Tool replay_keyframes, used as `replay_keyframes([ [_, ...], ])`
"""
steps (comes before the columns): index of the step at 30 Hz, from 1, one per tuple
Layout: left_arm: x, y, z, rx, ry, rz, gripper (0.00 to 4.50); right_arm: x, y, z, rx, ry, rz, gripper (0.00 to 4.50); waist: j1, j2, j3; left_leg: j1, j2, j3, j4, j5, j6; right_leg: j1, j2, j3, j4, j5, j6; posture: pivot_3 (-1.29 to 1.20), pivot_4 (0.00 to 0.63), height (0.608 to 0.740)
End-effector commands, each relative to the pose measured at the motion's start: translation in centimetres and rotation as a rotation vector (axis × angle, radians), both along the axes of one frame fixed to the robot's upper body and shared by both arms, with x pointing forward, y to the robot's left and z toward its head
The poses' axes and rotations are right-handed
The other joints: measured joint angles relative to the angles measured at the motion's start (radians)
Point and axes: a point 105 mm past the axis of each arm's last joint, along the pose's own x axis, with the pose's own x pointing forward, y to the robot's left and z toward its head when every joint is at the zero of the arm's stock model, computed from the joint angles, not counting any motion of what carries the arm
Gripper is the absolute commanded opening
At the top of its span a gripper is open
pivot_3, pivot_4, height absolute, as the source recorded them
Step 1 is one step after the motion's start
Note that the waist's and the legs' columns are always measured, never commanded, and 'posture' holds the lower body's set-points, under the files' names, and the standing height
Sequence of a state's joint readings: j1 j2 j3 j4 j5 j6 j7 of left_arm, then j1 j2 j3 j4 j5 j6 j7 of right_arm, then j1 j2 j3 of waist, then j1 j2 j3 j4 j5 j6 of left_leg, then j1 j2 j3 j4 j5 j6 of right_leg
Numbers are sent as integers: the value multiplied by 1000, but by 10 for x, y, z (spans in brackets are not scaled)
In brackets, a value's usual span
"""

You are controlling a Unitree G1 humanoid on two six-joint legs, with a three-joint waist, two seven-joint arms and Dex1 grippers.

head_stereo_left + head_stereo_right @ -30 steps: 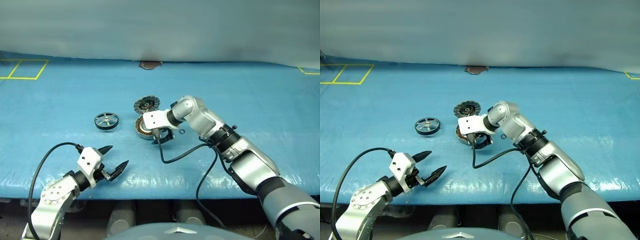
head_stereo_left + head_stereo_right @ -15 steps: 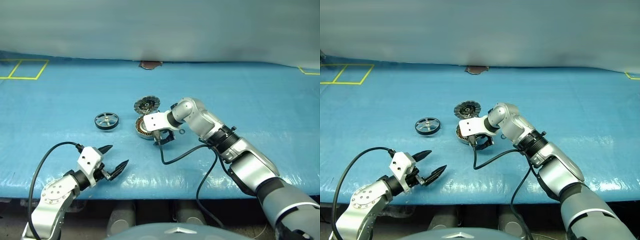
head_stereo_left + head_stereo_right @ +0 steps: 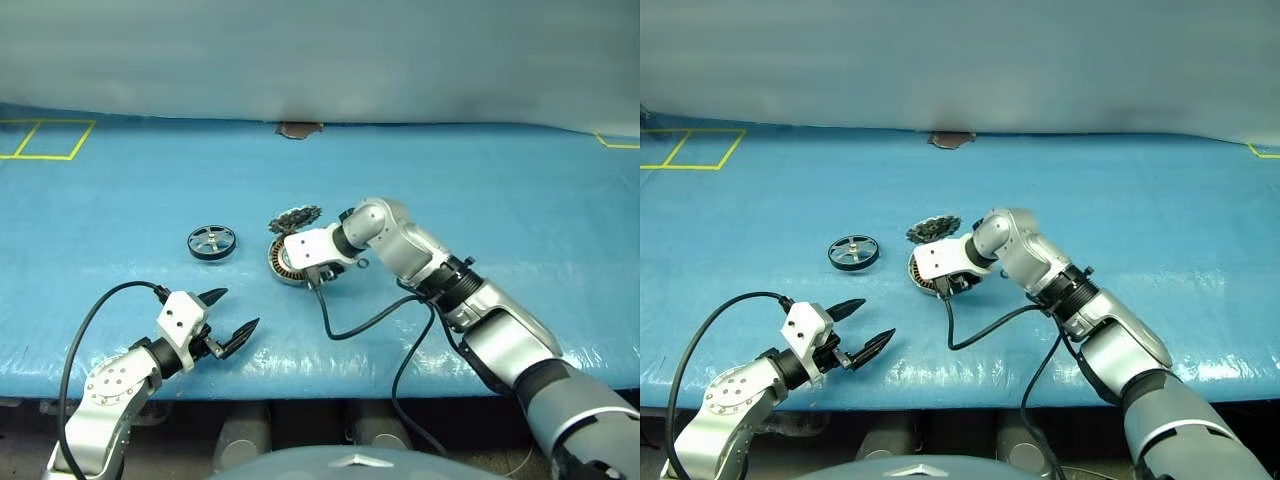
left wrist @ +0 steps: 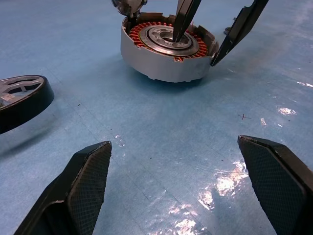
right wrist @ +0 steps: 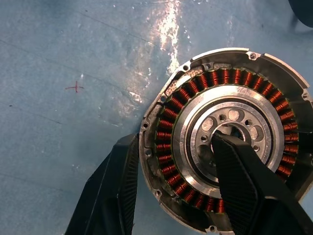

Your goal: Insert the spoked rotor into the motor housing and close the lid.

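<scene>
Blue sheeting covered the table (image 3: 520, 190) you were working over, glossy where the light struck it. The motor housing (image 3: 285, 259) sat near the middle of it, open face up, with its ring of copper windings around the silver bearing clear in both wrist views. Your right gripper (image 4: 200, 36) had come down on it from above: one black finger (image 5: 242, 183) dipped into the central bore of the bearing, the other (image 5: 112, 186) stood just outside the housing's wall, so the jaws straddled the winding ring and the wall. They were partly closed around that section, but you could not tell from these frames whether they actually pressed on the metal.

The lid (image 3: 293, 215) stood up behind the housing, tilted on its edge at the far side, its ribbed rim toward the camera. The spoked rotor (image 3: 212, 241) lay flat on the sheet to the left of the housing, well apart from it, black rim and silver spokes up, untouched by either arm.

Your left gripper (image 3: 228, 316) hovered low at the near edge of the table, left of centre, its two fingers spread wide and holding nothing. It pointed toward the housing, with the rotor off to one side. Yellow tape lines (image 3: 48, 138) marked a square at the far left corner.
</scene>
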State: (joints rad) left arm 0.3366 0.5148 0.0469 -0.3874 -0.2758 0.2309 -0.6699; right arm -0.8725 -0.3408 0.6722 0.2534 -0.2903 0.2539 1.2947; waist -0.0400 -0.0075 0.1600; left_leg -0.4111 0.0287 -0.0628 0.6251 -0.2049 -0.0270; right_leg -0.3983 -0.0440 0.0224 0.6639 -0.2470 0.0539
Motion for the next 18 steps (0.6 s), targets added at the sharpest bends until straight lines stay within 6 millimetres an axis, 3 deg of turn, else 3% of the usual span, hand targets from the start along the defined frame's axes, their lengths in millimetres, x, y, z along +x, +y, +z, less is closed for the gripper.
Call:
replay_keyframes([
  [1, 1, 0, 2, 7, -15, -2, 4500, -17, 10, 4, 9, 28, 70, 2045, 1, 0, 0, 0, 0, 0, 0, 0, 0, 0, 0, 0, 0, 0, -1, 0, 150, 740],
  [8, 1, 0, 1, 5, -12, 0, 4500, -31, 11, 0, 1, 80, 103, 2045, 2, 0, 0, 0, 0, 0, 0, -1, -1, 0, 0, 0, 0, -1, 0, 0, 150, 740],
  [18, 1, 1, 0, 9, -9, -5, 4500, -28, 3, -6, -3, 103, 33, 2045, 3, 0, 0, 0, 0, 0, 0, -1, -1, 0, 0, 0, 0, -1, 0, 0, 150, 740],
])
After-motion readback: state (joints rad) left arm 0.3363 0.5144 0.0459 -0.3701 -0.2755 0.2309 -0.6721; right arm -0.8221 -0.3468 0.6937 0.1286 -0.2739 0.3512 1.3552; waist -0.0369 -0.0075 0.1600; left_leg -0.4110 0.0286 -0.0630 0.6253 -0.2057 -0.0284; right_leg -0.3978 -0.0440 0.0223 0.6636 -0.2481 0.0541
